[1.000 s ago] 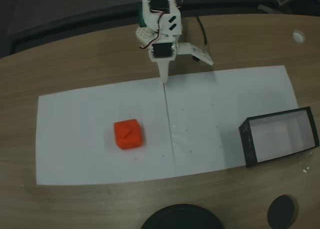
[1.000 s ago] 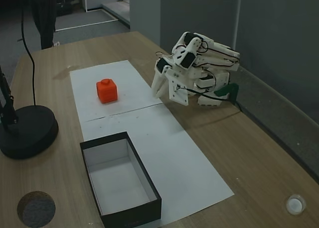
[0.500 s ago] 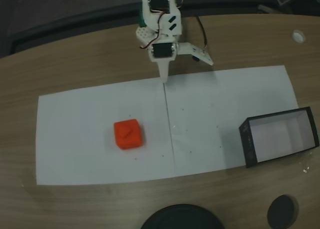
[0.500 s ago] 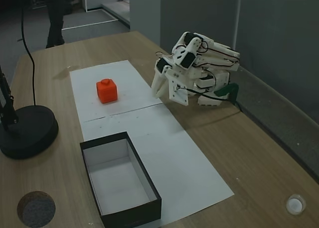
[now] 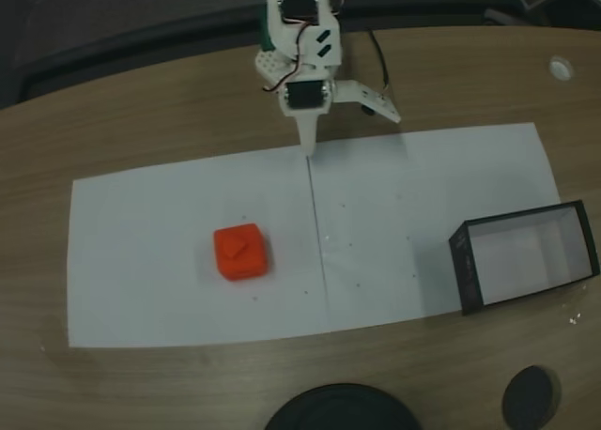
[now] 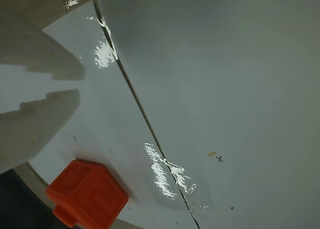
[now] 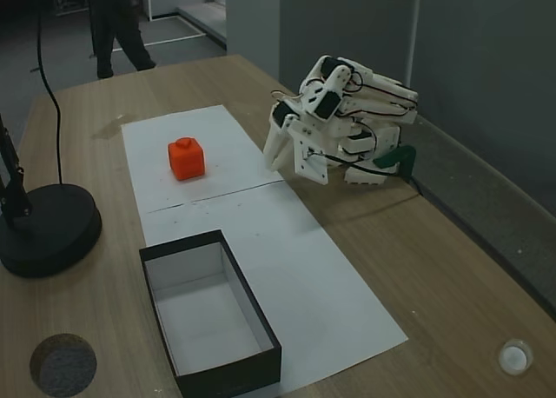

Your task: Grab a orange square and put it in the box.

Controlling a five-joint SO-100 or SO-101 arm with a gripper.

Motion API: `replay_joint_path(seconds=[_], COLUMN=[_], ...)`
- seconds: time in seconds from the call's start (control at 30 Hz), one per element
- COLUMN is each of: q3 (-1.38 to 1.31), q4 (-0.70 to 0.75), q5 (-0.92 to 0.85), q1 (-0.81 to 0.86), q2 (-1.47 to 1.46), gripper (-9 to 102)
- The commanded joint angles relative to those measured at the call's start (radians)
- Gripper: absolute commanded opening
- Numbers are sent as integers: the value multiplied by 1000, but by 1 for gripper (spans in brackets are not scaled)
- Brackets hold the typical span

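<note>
The orange square [image 5: 240, 252] sits on the left sheet of white paper, with a raised mark on its top; I also see the orange square [image 7: 186, 158] from the side and the orange square [image 6: 87, 195] at the wrist view's bottom left. The box [image 5: 464, 270], black-walled with a pale floor, stands at the paper's right end; the box [image 7: 261, 328] appears empty. My gripper [image 5: 307, 148] rests folded at the paper's far edge, tips down near the seam between the sheets, shut and holding nothing. The gripper [image 7: 273, 163] is well apart from the square. Its fingers [image 6: 45, 119] enter the wrist view from the left.
Two white paper sheets [image 5: 423, 195] cover the wooden table [image 5: 141, 111]. A black round lamp base [image 7: 48, 233] and a small black disc [image 5: 529, 397] lie near the front edge. A small white cap [image 5: 561, 69] sits at the far right. A person [image 7: 117, 24] walks in the background.
The arm, the square and the box have not moved. Only the person in the background has walked to the right.
</note>
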Motion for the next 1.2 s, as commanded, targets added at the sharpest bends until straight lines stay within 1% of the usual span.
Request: replay_joint_path(seconds=[0.0, 0.1, 0.2, 0.3, 0.47, 0.63, 0.8, 0.97, 1.17], q3=[-64, -106, -160, -238, -344, -514, -765, -1035, -1351], q4=[-51, -123, -170, -184, -183, -183, -176, -164, 21], q5=[-3, -3, -5, 5, -3, 3, -3, -5, -46], q1=[-3, -3, 0, -5, 6, 17, 54, 166, 268], q2=[18, 18, 18, 2, -114, -445, -864, -1276, -1669], gripper=[0, 4, 13, 21, 25, 32, 33, 33, 33])
